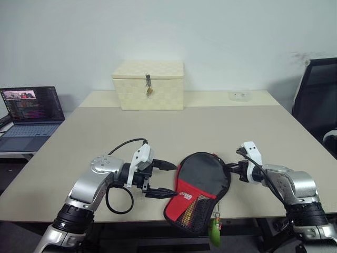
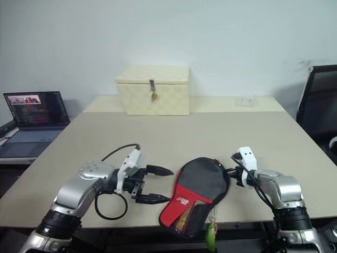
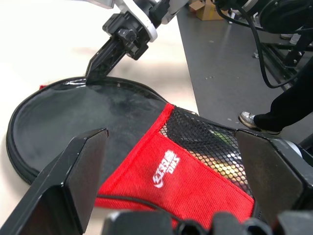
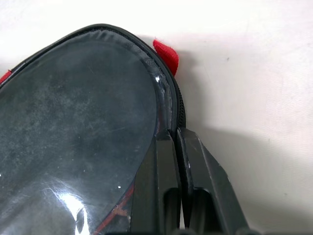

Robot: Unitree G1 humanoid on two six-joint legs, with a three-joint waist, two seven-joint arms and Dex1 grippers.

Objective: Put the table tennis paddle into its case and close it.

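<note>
1. The case [image 1: 199,191], a black and red zip pouch, lies on the near edge of the beige worktop [image 1: 210,126], its mesh end hanging over that edge; a green tag [image 1: 215,233] dangles below the case.
2. The left tool [image 1: 169,179] hovers just beside the case's red panel with its two black fingers spread wide and nothing between them.
3. The right tool [image 4: 178,147] is closed, fingers pressed together on the zip rim at the round end of the case.
4. The left wrist view shows yellow and green items, too hidden to name, behind the case's black mesh pocket [image 3: 215,147], and, what the head views do not show, a person's dark trouser leg and shoe [image 3: 254,120] on the grey floor beyond the case.
5. The right wrist view shows a clear, glossy window [image 4: 73,127] over the case's round part with a dark, dusty round surface beneath, and a small red tab [image 4: 166,54] on the case's rim; whether that surface is the paddle's rubber I cannot tell.
6. A white logo [image 3: 166,169] sits on the red panel; its letters are too small to read.
7. Far behind the case stands a cream woven box [image 1: 149,84] with a metal latch.
8. Left of the case, off the worktop, an open laptop [image 1: 29,118] shows text too small to read.
</note>
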